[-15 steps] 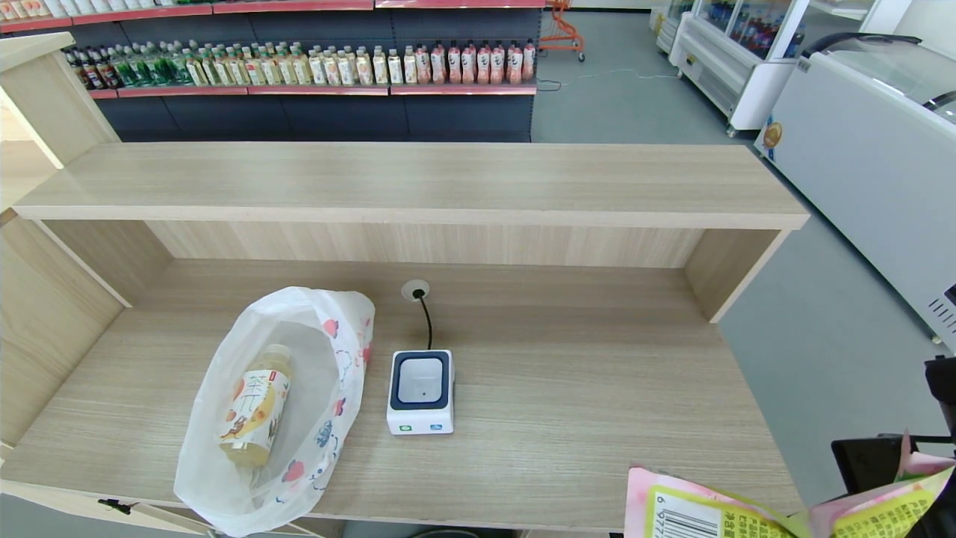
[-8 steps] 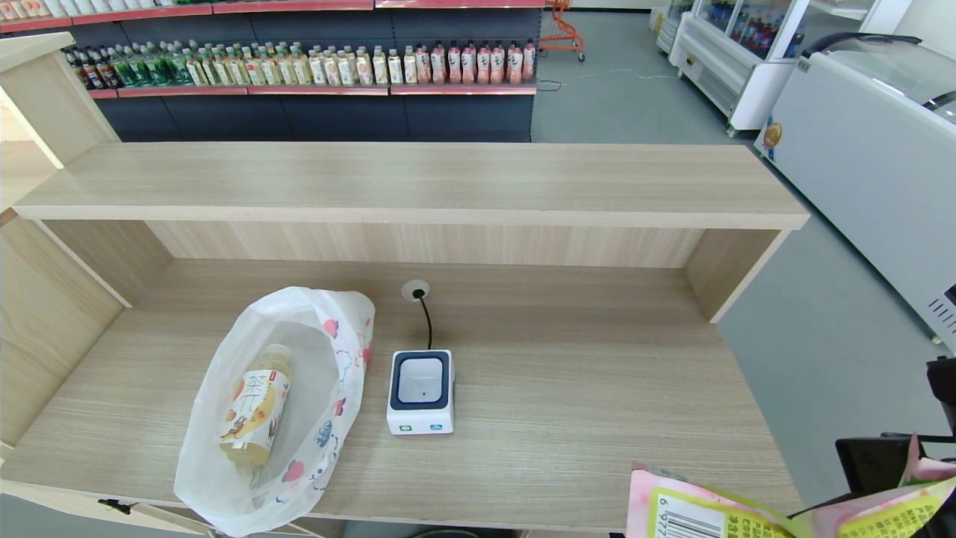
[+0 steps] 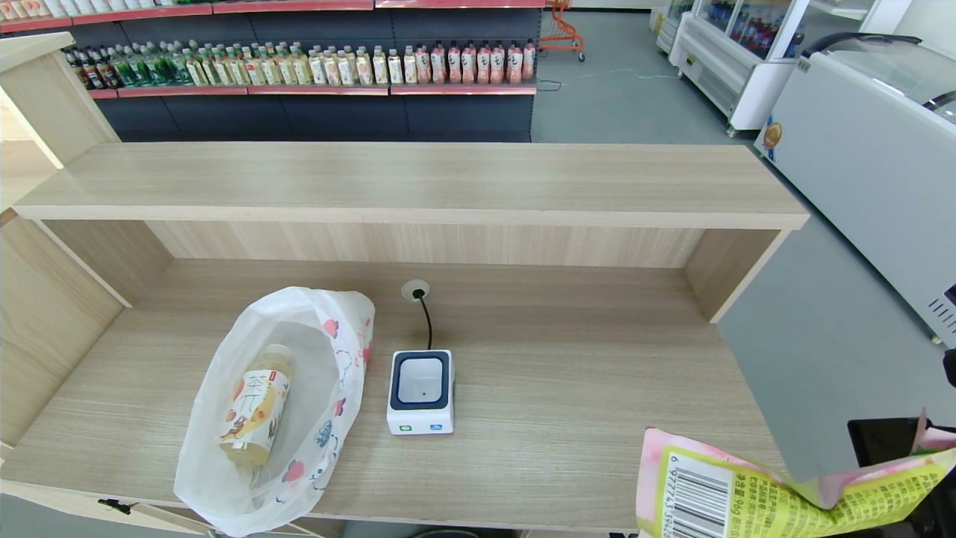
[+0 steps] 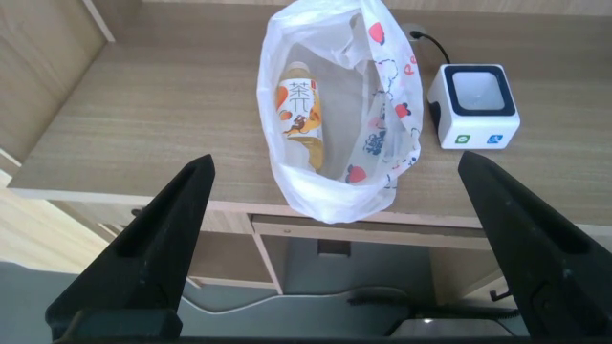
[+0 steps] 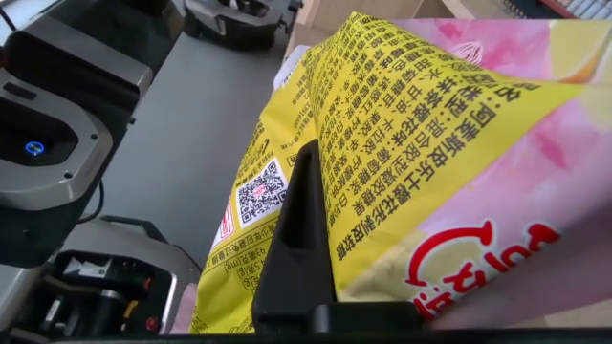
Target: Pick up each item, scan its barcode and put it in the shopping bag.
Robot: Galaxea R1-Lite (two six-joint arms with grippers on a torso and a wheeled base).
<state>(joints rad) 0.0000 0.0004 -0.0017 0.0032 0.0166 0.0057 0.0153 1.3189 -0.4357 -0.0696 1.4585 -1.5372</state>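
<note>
- Snack packet (image 3: 784,501): held in the air off the counter's near right corner, well apart from the scanner and not touching the counter (image 3: 582,388).
- Right gripper (image 5: 304,191): pinching the packet. One dark finger lies across its yellow printed face, and the other finger is presumably underneath, hidden.
- The grip sits toward the packet's far-right end. That probably keeps the barcode (image 3: 698,499) at the free end clear of the fingers.
- The barcode faces up toward the head camera. The scanner (image 3: 420,391) has its window facing up, so I'd guess the packet needs turning over before it will read.
- Task progress: a bottle (image 3: 255,407) already lies on its side in the shopping bag (image 3: 340,359), so the packet looks like the item now in hand, at the pre-scan step.
- The shopping bag lies on the counter just left of the scanner, with its closed end hanging over the near edge. There looks to be room beside the bottle.
- Left gripper (image 4: 335,253): fingers spread wide and holding nothing. It hangs off the near counter edge in front of the bag, likely waiting.
- Obstacles: there is bare counter between the packet and the scanner. The scanner cable (image 3: 426,317) runs back to a hole in the counter, out of the path.
- The upper ledge (image 3: 418,179) overhangs only the rear, so it shouldn't interfere.
</note>
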